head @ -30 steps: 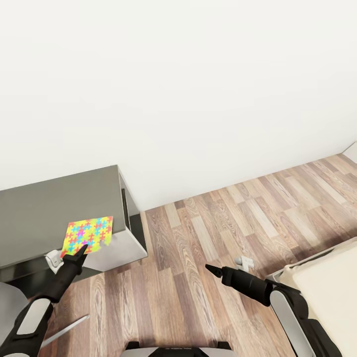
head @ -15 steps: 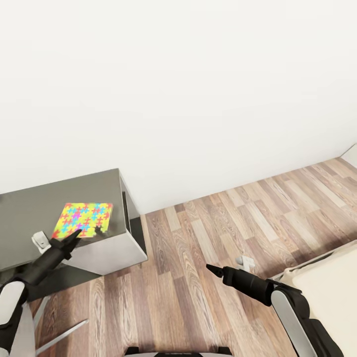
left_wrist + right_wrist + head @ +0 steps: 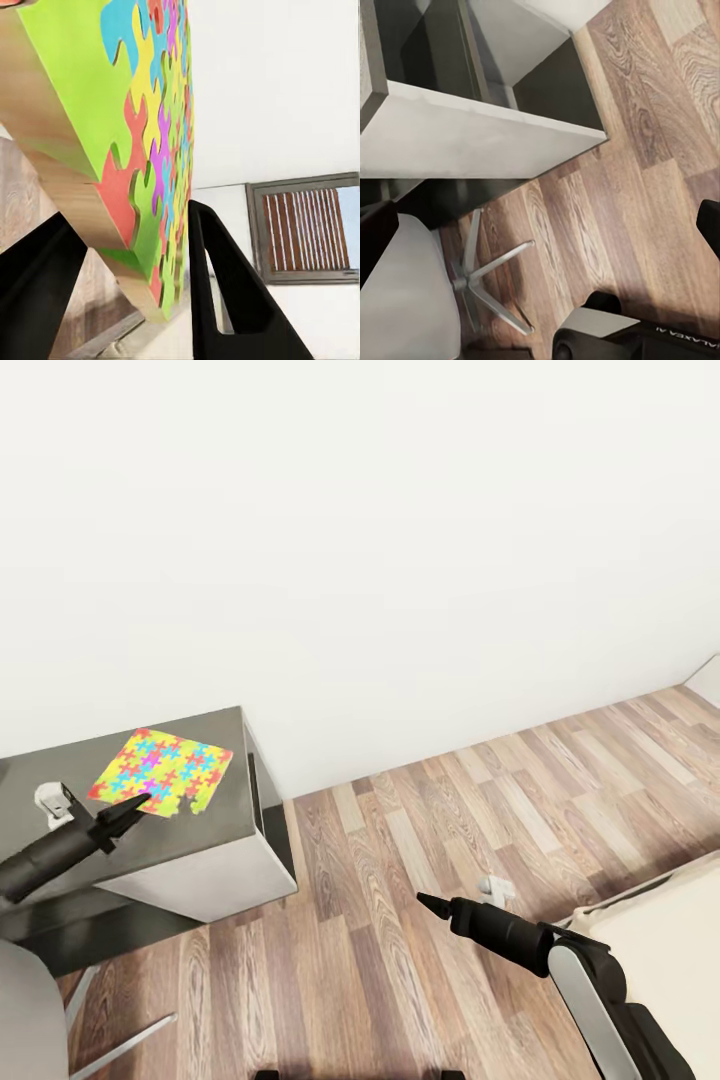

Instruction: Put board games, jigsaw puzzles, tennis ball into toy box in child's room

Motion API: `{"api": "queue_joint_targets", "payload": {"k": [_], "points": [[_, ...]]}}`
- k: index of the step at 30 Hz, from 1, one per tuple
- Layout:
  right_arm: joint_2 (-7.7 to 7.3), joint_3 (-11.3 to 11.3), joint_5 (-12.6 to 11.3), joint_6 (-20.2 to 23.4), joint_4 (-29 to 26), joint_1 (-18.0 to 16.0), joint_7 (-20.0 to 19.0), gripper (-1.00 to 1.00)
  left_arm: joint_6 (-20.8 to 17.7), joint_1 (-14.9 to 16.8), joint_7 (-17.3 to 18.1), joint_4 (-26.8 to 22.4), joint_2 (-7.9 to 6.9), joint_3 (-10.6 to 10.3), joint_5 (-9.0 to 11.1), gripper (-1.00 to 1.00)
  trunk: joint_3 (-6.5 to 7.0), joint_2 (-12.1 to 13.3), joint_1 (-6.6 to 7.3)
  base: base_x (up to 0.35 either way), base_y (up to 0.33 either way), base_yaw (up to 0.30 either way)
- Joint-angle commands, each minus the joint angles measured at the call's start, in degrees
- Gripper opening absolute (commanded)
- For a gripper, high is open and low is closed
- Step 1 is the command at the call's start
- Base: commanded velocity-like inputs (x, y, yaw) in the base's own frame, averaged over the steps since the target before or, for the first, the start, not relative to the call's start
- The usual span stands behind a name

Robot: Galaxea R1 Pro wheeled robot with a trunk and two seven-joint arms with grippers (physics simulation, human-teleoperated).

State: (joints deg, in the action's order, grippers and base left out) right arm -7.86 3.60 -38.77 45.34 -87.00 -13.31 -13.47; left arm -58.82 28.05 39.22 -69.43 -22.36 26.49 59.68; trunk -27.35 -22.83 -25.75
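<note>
One jigsaw puzzle (image 3: pixel 164 771), a flat slab of yellow, red, blue and pink pieces, hangs slightly tilted over the dark grey cabinet top (image 3: pixel 70 840). My left gripper (image 3: pixel 135 810) is shut on its near edge. In the left wrist view the slab (image 3: pixel 150 112) sits clamped between the two black fingers (image 3: pixel 225 285). My right gripper (image 3: pixel 425 902) hovers over the wood floor at mid-right, open and holding nothing. The cream bed (image 3: pixel 670 940) shows at the lower right. The toy box, the board games and the tennis ball are out of view.
A white wall runs behind the cabinet. A pale chair seat (image 3: pixel 25 1010) with a metal star base (image 3: pixel 484 277) stands just in front of the cabinet. A small white camera mount sits on my right wrist, near the bed corner.
My left arm has carried the puzzle up and back, farther over the cabinet top, and it now tilts more. The right arm has stayed put.
</note>
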Motion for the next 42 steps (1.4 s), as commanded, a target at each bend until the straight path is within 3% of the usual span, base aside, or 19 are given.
{"api": "queue_joint_targets", "payload": {"k": [1, 3, 4, 5, 6, 7, 11, 14, 15, 16, 17, 24, 28, 33, 38, 42], "points": [[-0.04, 0.0, 0.2, 0.2, -0.1, 0.0, -0.2, 1.0, -0.7, 1.1, 0.3, -0.2, -0.82, -1.9, -0.5, -1.0, 0.02, -0.1, -0.03, 0.0, 0.0, 0.0], [-0.06, 0.0, 0.2, 0.2, -0.2, 0.0, -0.2, 1.0, -1.2, 2.6, 0.3, -0.4, -2.96, -6.9, -0.5, -1.0, 0.2, -0.1, -0.03, 0.0, 0.0, 0.0], [-0.08, 0.0, 0.2, 0.2, -0.2, 0.0, -0.2, 1.0, -1.2, 3.2, 0.3, -0.3, -4.54, -10.0, -0.4, -1.0, 0.3, -0.1, -0.03, 0.0, 0.0, 0.0], [-0.11, 0.0, 0.2, 0.2, -0.3, 0.1, -0.3, 1.0, -1.2, 4.2, 0.3, -0.3, -6.79, -14.7, -0.1, -1.0, 0.39, -0.1, -0.03, 0.0, 0.0, 0.025], [-0.1, 0.0, 0.2, 0.1, -0.3, 0.1, -0.4, 1.0, -1.2, 4.6, 0.3, -0.3, -7.41, -16.2, 0.0, -1.0, 0.48, -0.1, -0.03, 0.0, 0.0, 0.037], [-0.09, -0.1, 0.2, 0.1, -0.3, 0.1, -1.2, 1.0, -1.2, 6.1, 0.2, -0.3, -8.74, -20.1, 0.1, -1.0, 0.58, -0.1, -0.03, 0.0, 0.0, 0.081], [-0.11, -0.4, 0.3, 0.1, -0.3, 0.1, -4.1, 1.0, -1.2, 10.6, 0.5, -0.2, -10.02, -26.4, 0.2, -1.0, 0.81, -0.1, -0.03, 0.0, 0.0, 0.146], [-0.13, -0.6, 0.3, 0.0, -0.7, 0.2, -5.0, 1.0, -1.2, 12.3, 0.8, -0.5, -10.9, -29.2, 0.3, -1.0, 0.85, -0.1, -0.03, 0.0, 0.0, 0.063], [-0.06, -0.7, 0.2, -0.2, -0.8, 0.2, -5.2, 1.0, -1.2, 12.9, 0.9, -0.6, -11.66, -30.2, 0.3, -1.0, 0.86, -0.1, -0.03, 0.0, 0.0, 0.027], [0.03, -0.4, 0.3, -1.9, -1.0, 0.3, -5.3, 1.0, -1.2, 14.1, 1.5, -0.8, -13.6, -33.3, 0.2, -1.0, 0.86, -0.1, -0.03, 0.0, 0.0, 0.009], [0.0, -0.3, 0.3, -2.5, -1.0, 0.3, -5.3, 1.0, -1.2, 14.5, 2.2, -1.0, -14.2, -34.3, 0.2, -1.0, 0.86, -0.1, -0.03, 0.0, 0.0, 0.006], [0.09, -0.3, 0.2, -3.4, -1.1, 0.4, -5.3, 1.0, -1.2, 16.3, 9.5, -2.3, -18.46, -36.3, -0.3, -1.0, 0.86, -0.1, -0.03, 0.0, 0.0, 0.001], [-0.01, -0.5, 0.2, -3.5, -1.1, 0.4, -5.3, 1.0, -1.2, 16.3, 9.9, -2.8, -18.88, -36.4, -0.4, -1.0, 0.86, -0.1, -0.03, 0.0, 0.0, 0.0], [-0.21, -0.7, 0.2, -3.5, -1.4, 0.4, -5.4, 1.0, -1.2, 16.3, 10.4, -7.8, -20.18, -36.7, -0.4, -1.0, 1.03, -0.1, -0.03, 0.0, 0.0, 0.095], [-0.29, -0.5, 0.2, -3.4, -2.4, 0.4, -5.4, 1.0, -1.2, 16.3, 13.4, -10.9, -21.95, -36.7, -0.5, -1.0, 1.24, -0.1, -0.03, 0.0, 0.0, 0.241], [-0.3, -0.4, 0.2, -3.5, -3.2, 1.1, -5.4, 1.0, -1.2, 16.3, 14.8, -11.3, -22.36, -36.6, -0.5, -1.0, 1.46, -0.1, -0.03, 0.0, 0.0, 0.243]]}}
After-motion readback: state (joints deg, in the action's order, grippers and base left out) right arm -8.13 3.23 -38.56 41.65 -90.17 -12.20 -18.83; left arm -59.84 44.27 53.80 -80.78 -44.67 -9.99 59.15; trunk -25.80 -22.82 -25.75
